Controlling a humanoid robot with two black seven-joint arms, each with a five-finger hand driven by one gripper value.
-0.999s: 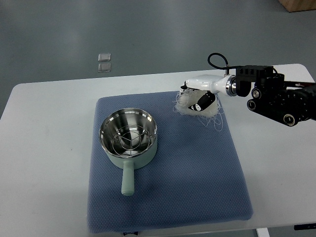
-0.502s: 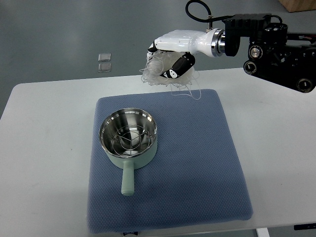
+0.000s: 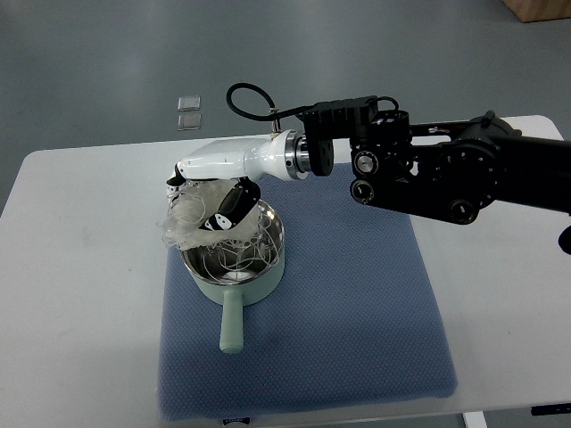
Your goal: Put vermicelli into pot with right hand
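Observation:
My right hand [image 3: 207, 198] reaches in from the right and is shut on a bundle of white vermicelli [image 3: 187, 218]. It holds the bundle just above the far left rim of the pot [image 3: 234, 259]. Loose strands hang down into the pot's steel inside. The pot is pale green with a short handle [image 3: 231, 323] pointing toward me. It stands on the blue mat [image 3: 357, 321]. The left arm is not in view.
The blue mat lies on a white table [image 3: 80, 294]. The black right forearm [image 3: 437, 169] spans the far right part of the mat. Two small clear packets [image 3: 188, 112] lie on the floor beyond the table.
My right hand has carried the vermicelli from above the mat's far edge left to the pot's rim. Strands now trail into the pot.

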